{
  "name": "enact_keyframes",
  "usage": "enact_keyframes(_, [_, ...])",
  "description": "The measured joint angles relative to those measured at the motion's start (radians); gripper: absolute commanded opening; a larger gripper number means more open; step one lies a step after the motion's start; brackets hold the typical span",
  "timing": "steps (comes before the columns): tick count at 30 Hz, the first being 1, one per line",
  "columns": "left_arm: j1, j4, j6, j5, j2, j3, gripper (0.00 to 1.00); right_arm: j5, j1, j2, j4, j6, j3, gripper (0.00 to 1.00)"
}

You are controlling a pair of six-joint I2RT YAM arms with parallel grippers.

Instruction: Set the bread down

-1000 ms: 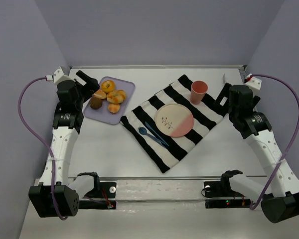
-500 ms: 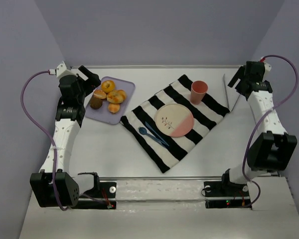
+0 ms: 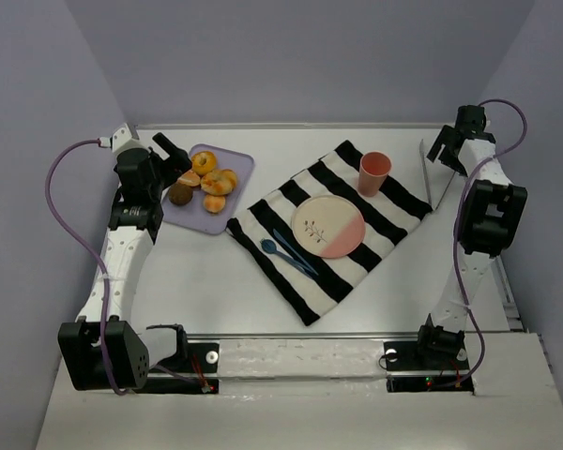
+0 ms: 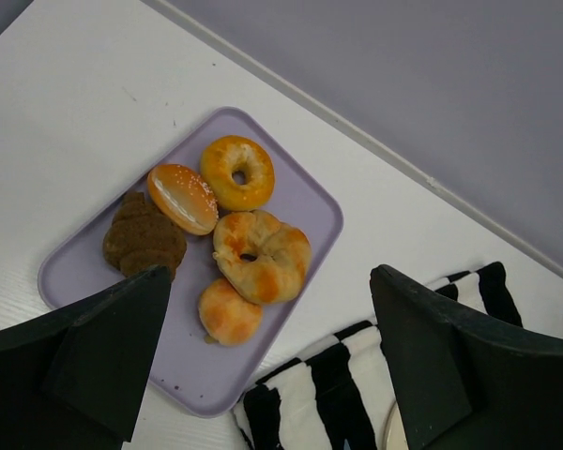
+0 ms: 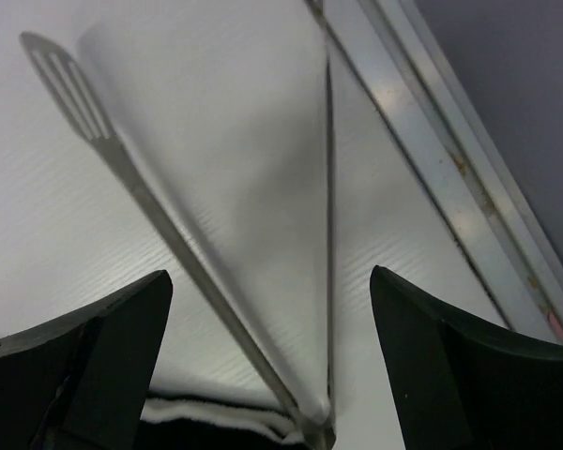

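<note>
The bread [image 4: 228, 312] is lying on the lavender tray [image 4: 305, 202], in the half nearer the striped cloth [image 4: 319, 398]. It is sitting just beside the twisted pastry [image 4: 263, 255], possibly touching it. The ring-shaped bagel [image 4: 237, 172] and the dark brown lump [image 4: 144, 239] are lying farther back on the same tray.

The left gripper [image 4: 270, 274] is hovering above the tray with its fingers spread wide and nothing between them. The bread is not yet grasped, so the approach step appears to be in hand.

The next move is calling for the right gripper to close on the metal tongs. The left gripper's fingers are needing clearance from the twisted pastry before closing. The bread's likely destination is the plate [image 3: 342, 239] on the striped cloth, though the task is not naming one.

The right gripper [image 5: 270, 277] is also spread and empty. It is positioned over the metal tongs [image 5: 169, 234] at the far right corner of the table [image 3: 216, 281], well apart from the tray.
</note>
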State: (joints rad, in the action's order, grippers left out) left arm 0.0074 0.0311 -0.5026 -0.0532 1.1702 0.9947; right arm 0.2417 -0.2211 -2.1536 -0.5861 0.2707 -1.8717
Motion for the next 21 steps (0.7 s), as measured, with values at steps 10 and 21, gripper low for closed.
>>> enact_keyframes(10, [0.000,0.009,0.006,-0.012,0.001,-0.011,0.99,-0.015,-0.082,-0.213,-0.012,-0.039,-0.208,0.77])
enact_keyframes(21, [0.000,0.024,0.004,-0.027,0.046,-0.012,0.99,-0.008,-0.071,-0.320,-0.013,-0.055,-0.286,0.22])
